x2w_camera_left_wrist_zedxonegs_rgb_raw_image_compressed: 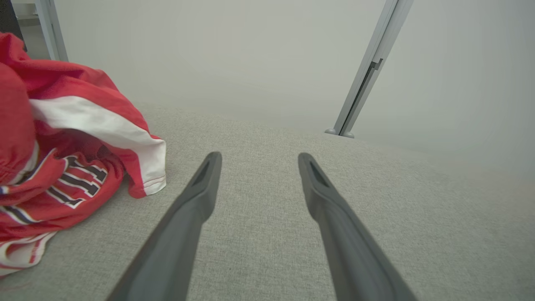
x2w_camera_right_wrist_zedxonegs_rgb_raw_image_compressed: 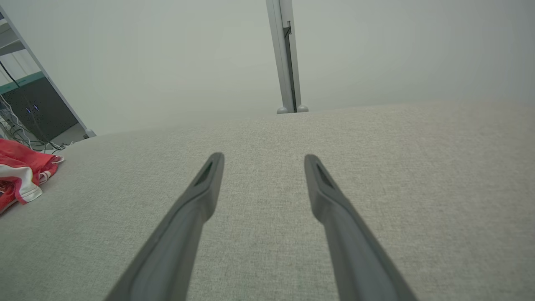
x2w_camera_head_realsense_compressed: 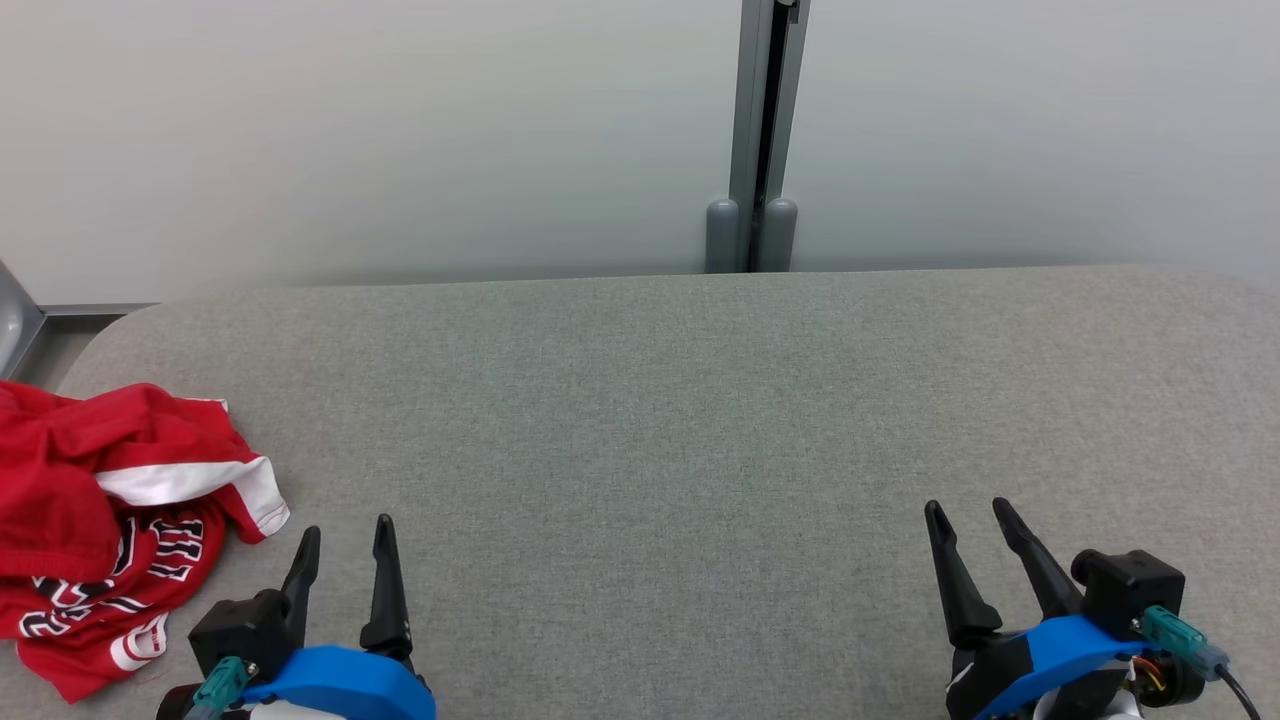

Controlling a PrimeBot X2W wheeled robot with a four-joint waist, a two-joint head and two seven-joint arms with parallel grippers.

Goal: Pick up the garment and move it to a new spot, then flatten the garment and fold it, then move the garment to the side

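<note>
**Both grippers spread wide, red jersey crumpled at the left edge**

Nearest the head camera, the left gripper (x2w_camera_head_realsense_compressed: 347, 527) and the right gripper (x2w_camera_head_realsense_compressed: 966, 505) sit low at the 2 bottom corners. Each has 2 long, matte black fingers that taper to narrow tips. The fingers stand well apart with bare fabric between them, and they hold nothing. Each gripper rises from a smooth blue collar (x2w_camera_head_realsense_compressed: 340, 685) with a small teal plug (x2w_camera_head_realsense_compressed: 225, 680) at its side.

Just beside the left gripper, on its outer side, lies the garment (x2w_camera_head_realsense_compressed: 110, 500). It is a red jersey with a broad white band, white-edged hems and black-and-white block lettering. It is bunched into soft, uneven folds at the left end of the surface and touches neither gripper. In the left wrist view its white-banded flap lies close to the left finger but apart from it.

The padded surface (x2w_camera_head_realsense_compressed: 640, 420) is covered in a grey, finely woven cloth. It lies flat and has a rounded far corner at the left.

Behind its far edge stands a slim grey metal post (x2w_camera_head_realsense_compressed: 765, 130) — 2 rounded caps at its base — between smooth, pale wall panels (x2w_camera_head_realsense_compressed: 400, 130). In the right wrist view, far to the left, a dark cabinet (x2w_camera_right_wrist_zedxonegs_rgb_raw_image_compressed: 37, 113) with loose cables sits behind the surface.
</note>
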